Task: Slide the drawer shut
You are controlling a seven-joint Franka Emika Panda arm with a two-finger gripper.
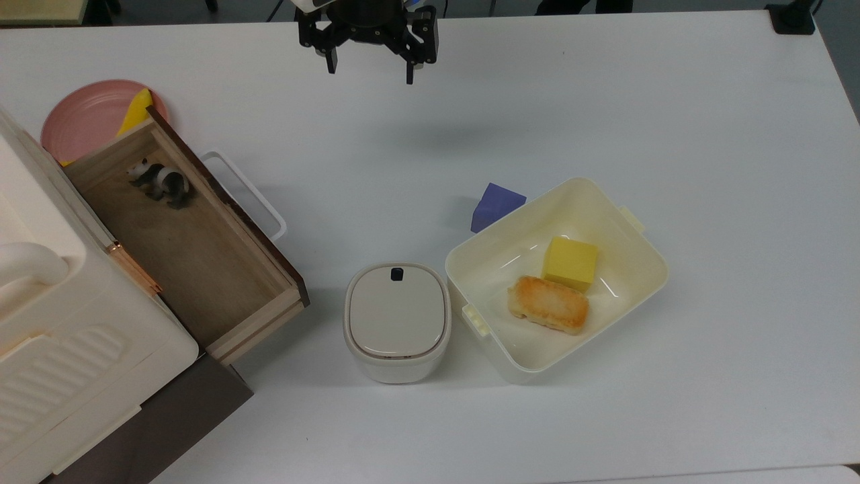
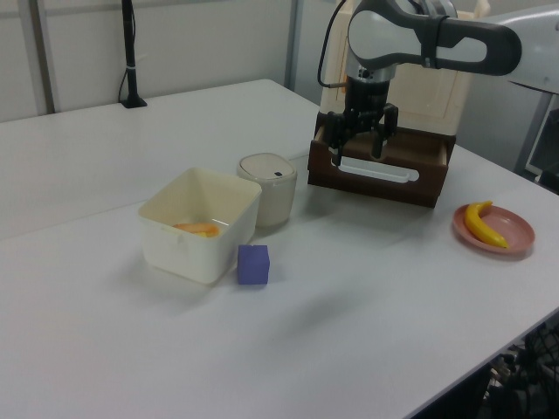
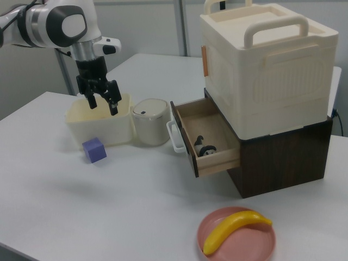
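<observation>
The drawer (image 1: 222,282) stands pulled out of the dark cabinet at the top view's left, a light-wood box with a dark brown front panel and a white loop handle (image 1: 250,195). A small black-and-white toy animal (image 1: 161,183) lies inside it. My gripper (image 1: 371,72) hangs open above the table at the top view's upper middle, well apart from the handle, with nothing between its fingers. In the right view the gripper (image 3: 103,106) hovers over the cream tub, left of the drawer (image 3: 209,136). The left view puts the gripper (image 2: 356,155) in line with the drawer front (image 2: 384,183).
A cream tub (image 1: 605,208) holds a yellow block and a bread piece. Beside it are a purple cube (image 1: 496,205) and a lidded beige container (image 1: 398,321). A pink plate (image 1: 87,121) with a banana (image 1: 136,111) sits behind the drawer. A cream case (image 1: 60,336) tops the cabinet.
</observation>
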